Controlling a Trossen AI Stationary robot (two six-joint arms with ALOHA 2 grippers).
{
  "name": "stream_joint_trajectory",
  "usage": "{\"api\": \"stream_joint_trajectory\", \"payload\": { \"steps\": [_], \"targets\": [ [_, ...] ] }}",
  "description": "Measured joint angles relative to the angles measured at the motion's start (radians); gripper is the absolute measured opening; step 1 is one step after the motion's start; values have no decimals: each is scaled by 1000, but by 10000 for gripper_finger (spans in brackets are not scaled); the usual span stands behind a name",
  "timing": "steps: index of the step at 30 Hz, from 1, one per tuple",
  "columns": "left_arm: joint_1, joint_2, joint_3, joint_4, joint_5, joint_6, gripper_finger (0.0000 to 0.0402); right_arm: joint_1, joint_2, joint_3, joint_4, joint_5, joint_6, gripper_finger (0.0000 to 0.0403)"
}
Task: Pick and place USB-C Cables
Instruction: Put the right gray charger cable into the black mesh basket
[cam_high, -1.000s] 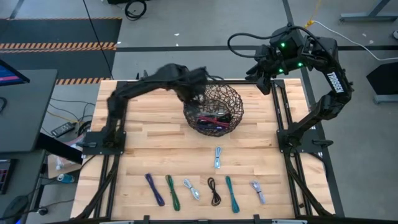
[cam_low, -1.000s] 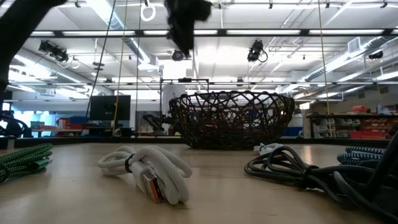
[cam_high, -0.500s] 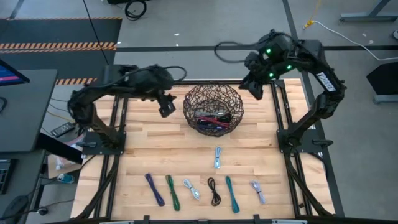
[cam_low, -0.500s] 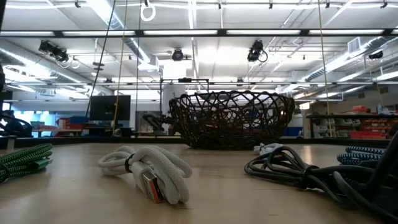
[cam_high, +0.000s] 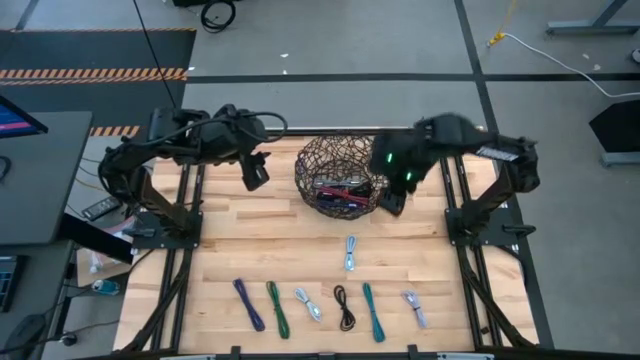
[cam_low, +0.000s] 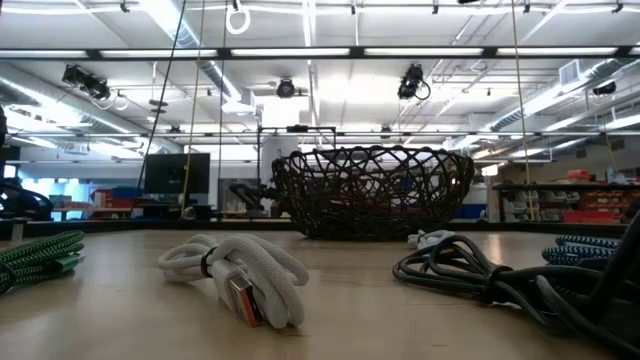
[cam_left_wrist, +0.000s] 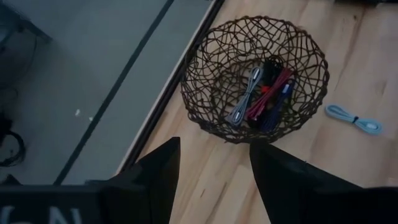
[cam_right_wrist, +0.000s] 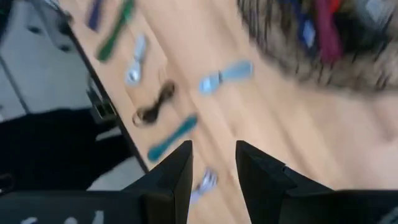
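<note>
Right hand (cam_high: 392, 203) hung parted, empty, at basket's (cam_high: 343, 176) right rim. Nearest loose cable (cam_high: 350, 252) lay just bench-front of basket (long axis front-to-back). Left hand (cam_high: 255, 172) parted, farther off.

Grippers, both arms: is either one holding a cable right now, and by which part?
Nothing is held. The left gripper hangs open beside the basket, and the right gripper is open too, with only table and a cable lying far below showing between its fingers.
</note>
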Motion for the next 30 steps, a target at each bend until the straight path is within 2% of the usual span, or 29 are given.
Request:
{"api": "stream_joint_trajectory", "payload": {
  "steps": [6,12,16,19,23,26,30],
  "targets": [
    [4,0,0,0,-18,41,201,160,0,-199,0,-29,279,128],
    [25,0,0,0,-22,43,201,314,0,-394,13,-184,559,128],
    [37,0,0,5,-22,46,201,403,0,-482,134,-262,692,128],
    [41,0,0,9,-22,46,201,453,0,-529,295,-253,800,128],
    [41,0,0,19,-22,47,201,513,0,-593,476,-150,948,128],
    [41,0,0,28,-22,46,201,561,-1,-646,538,-98,1051,128],
    [41,0,0,33,-22,46,201,624,-1,-709,572,-84,1175,131]
  ]
}}
